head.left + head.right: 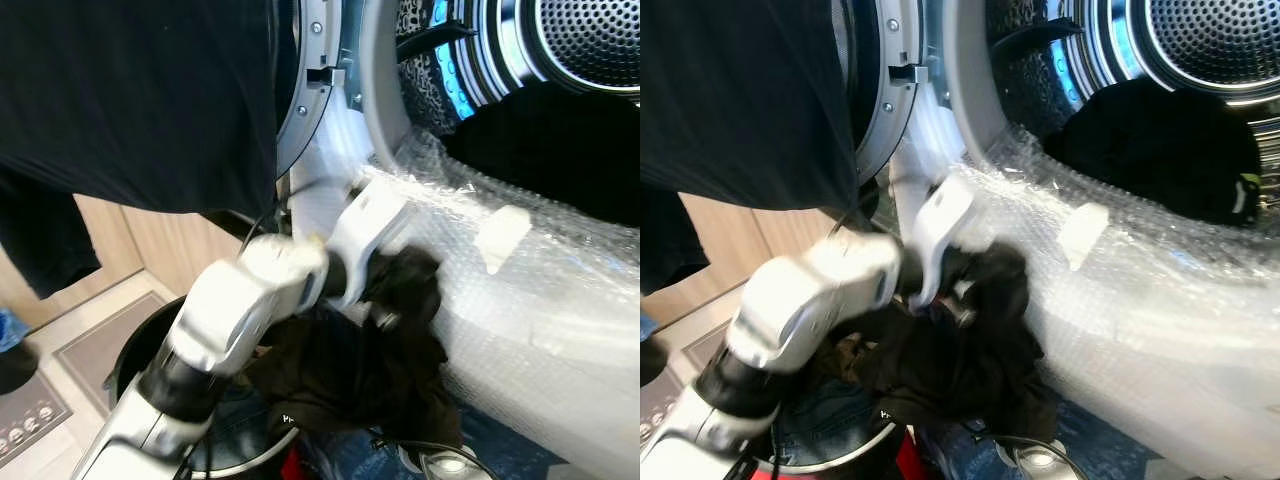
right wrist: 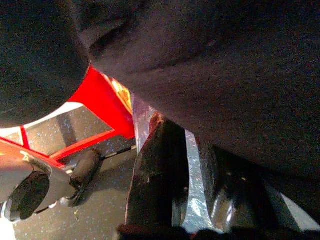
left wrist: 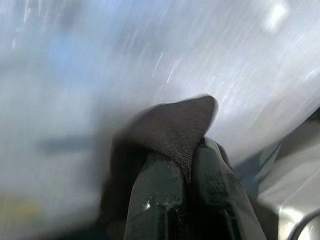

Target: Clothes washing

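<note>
Cloth, a dark garment, hung clamped in the left pincer, its 2 fingers pressed together on a fold, just beside the bubble-wrapped rim of the washing machine drum. Below sat a round laundry basket. Right pincer stood narrowly parted, holding nothing.

Perforated, glossy metal lines the drum, lit blue at its rim. Clear bubble wrap, crinkled and shiny, covers the washer's front. A matt, dark woven cloth sits pinched in the left hand, whose fingers are smooth black plastic. The arm is smooth white with black joints.
</note>
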You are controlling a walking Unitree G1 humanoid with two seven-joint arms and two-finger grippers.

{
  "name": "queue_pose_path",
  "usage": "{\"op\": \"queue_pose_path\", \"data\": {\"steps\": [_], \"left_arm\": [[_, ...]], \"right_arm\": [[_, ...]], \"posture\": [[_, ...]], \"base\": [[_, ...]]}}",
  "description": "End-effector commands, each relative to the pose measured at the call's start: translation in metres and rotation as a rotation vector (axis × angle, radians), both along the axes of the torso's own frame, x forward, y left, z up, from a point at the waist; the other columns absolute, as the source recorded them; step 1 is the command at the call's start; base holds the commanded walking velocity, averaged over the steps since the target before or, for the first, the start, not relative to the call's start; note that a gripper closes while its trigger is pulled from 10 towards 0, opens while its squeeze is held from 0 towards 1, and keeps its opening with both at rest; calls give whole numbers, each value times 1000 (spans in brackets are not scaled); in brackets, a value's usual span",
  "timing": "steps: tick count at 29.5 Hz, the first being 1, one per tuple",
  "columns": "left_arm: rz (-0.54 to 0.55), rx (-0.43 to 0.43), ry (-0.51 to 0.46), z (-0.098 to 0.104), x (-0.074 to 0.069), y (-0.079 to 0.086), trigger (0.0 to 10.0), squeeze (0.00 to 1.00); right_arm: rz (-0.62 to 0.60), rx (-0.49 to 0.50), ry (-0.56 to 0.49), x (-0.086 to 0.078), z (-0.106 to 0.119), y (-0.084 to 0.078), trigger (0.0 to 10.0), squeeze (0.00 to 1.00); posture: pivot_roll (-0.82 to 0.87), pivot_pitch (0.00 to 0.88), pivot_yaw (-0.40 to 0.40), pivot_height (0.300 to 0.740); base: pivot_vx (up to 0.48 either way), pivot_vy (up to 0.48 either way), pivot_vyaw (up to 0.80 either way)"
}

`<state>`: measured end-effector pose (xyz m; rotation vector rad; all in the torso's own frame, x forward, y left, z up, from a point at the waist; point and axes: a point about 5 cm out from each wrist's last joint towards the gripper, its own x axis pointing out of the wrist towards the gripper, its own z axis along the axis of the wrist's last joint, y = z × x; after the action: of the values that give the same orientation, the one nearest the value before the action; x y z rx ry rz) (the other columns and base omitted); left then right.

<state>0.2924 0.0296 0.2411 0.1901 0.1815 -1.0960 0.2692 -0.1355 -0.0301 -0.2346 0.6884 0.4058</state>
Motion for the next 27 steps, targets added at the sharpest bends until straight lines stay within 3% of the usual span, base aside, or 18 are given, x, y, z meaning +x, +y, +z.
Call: {"op": "queue_pose_path", "data": {"steps": [1, 4, 5, 6, 9, 11, 14, 19, 24, 27], "left_arm": [[-11, -10, -77, 15, -16, 3, 0, 0], [17, 28, -84, 15, -28, 16, 0, 0], [-8, 38, -72, 14, -39, 18, 0, 0], [-8, 38, -72, 14, -39, 18, 0, 0], [-109, -25, -36, 14, -57, 12, 0, 0], [-111, -38, -31, 16, -57, 13, 0, 0], [-92, -45, -49, 23, -53, 28, 0, 0], [-106, -196, -104, 39, -48, 59, 0, 0], [69, -210, -165, 44, -32, 91, 0, 0], [106, -233, -206, 53, -32, 105, 0, 0]], "right_arm": [[-18, 10, 2, -3, -2, -1, 10000, 0], [-20, -3, 6, -6, -5, -5, 10000, 0], [-17, -11, 5, -7, -5, -7, 10000, 0], [-17, -11, 5, -7, -5, -7, 10000, 0], [-22, -17, -8, -6, -4, -13, 10000, 0], [-22, -29, -21, -3, -1, -16, 10000, 0], [-39, -43, -54, 4, 5, -23, 10000, 0], [-47, -49, -63, 5, 6, -28, 10000, 0], [-57, -53, -57, 1, 5, -39, 10000, 0], [-61, -63, -45, -4, 2, -48, 10000, 0]], "posture": [[341, 0, -16, 740], [342, 0, -7, 740], [340, 0, -6, 740], [340, 0, -6, 740], [335, 0, -7, 740], [330, 0, -4, 740], [324, 0, -1, 740], [328, 0, -1, 740], [322, 0, -14, 740], [320, 0, -21, 740]], "base": [[0, 0, 0], [0, 0, 0], [0, 0, 0], [0, 0, 0], [0, 0, 0], [0, 0, 0], [0, 0, 0], [0, 0, 0], [0, 0, 0], [0, 0, 0]]}}
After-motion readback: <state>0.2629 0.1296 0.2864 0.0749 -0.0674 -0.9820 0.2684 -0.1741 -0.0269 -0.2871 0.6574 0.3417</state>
